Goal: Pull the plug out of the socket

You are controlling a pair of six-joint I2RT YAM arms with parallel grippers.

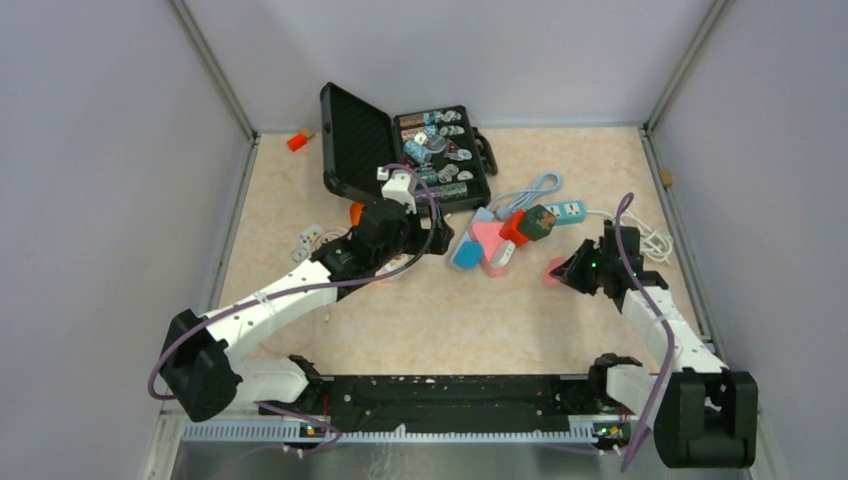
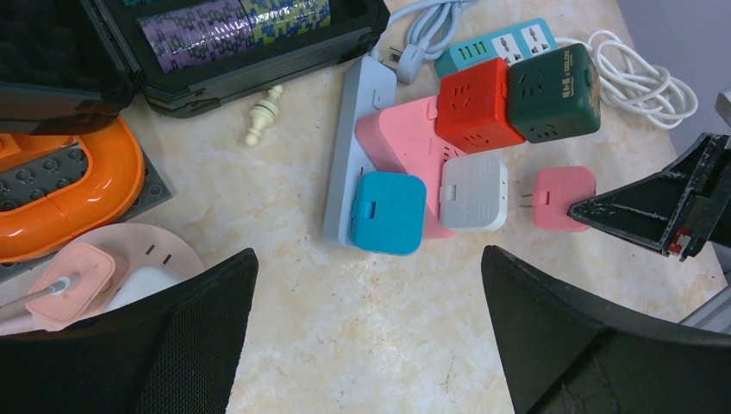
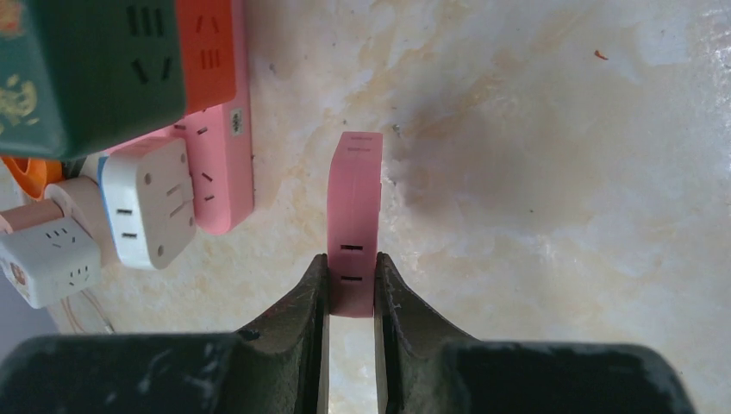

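Observation:
My right gripper [image 3: 352,276] is shut on the near end of a small pink plug [image 3: 354,198]. In the left wrist view the plug [image 2: 563,197] shows two bare prongs pointing at a white adapter [image 2: 473,192], with a small gap between them. That adapter and a blue one [image 2: 388,212] sit by the pink socket strip [image 2: 405,138]. From above, the plug [image 1: 552,272] lies right of the strip [image 1: 488,240]. My left gripper [image 2: 369,293] hangs open over the table to the left of the blue adapter, holding nothing.
A red cube socket [image 2: 477,103] and a green one [image 2: 552,92] lie on the strips, next to a grey strip [image 2: 353,129] and a coiled white cable [image 2: 642,86]. An open black case [image 1: 405,150] stands behind. An orange track piece [image 2: 78,190] lies at the left.

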